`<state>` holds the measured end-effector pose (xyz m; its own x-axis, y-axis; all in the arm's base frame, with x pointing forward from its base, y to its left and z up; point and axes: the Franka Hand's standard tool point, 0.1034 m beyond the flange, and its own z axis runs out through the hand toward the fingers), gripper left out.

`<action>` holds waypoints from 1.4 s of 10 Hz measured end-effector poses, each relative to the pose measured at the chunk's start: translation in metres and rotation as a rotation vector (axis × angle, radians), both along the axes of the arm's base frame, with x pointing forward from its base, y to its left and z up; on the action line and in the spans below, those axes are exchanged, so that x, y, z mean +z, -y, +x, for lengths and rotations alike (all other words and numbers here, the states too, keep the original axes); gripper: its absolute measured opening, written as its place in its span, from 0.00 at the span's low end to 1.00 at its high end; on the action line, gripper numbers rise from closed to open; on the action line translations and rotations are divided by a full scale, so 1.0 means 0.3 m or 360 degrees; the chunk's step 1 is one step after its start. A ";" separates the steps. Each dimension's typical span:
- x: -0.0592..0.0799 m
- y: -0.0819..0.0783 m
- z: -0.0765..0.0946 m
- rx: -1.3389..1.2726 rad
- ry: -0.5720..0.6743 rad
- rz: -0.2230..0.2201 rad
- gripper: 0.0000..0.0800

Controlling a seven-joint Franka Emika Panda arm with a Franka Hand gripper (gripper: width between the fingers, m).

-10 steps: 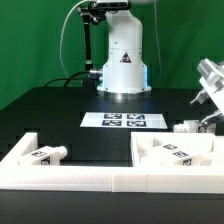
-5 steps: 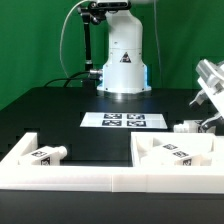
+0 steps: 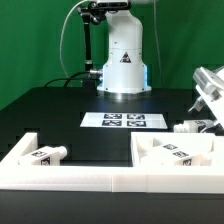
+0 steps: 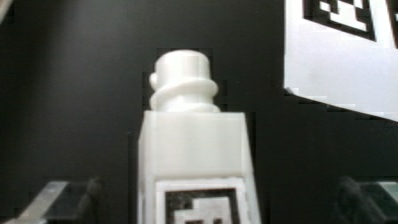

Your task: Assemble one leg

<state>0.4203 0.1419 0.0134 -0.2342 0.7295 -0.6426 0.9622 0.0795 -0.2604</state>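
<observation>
Leg [image 4: 192,140] sits centred inside the gripper [image 4: 210,199], whose jaws stand wide apart, clear of both its sides.

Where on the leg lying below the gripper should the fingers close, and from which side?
Best to take the leg by its square body, not the narrow rounded stud at its end. It seems to lie flat with a tag face up, so come down from above with the open gripper straddling it, one fingertip against each flat side wall.
</observation>
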 end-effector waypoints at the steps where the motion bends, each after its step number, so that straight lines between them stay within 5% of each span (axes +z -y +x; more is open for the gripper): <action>1: -0.010 0.000 -0.004 0.0001 -0.0006 0.0003 0.66; 2: -0.015 0.000 -0.007 0.0002 -0.0009 0.0005 0.66; 4: -0.018 0.001 -0.009 0.0003 -0.0013 0.0004 0.35; 6: 0.001 0.012 -0.007 0.0008 -0.0042 -0.0036 0.35; 9: 0.186 0.076 0.037 -0.0029 -0.0198 -0.0302 0.35; 11: 0.315 0.138 0.069 0.0027 -0.0273 -0.0305 0.35; 14: 0.307 0.142 0.074 0.0007 -0.0264 -0.0264 0.35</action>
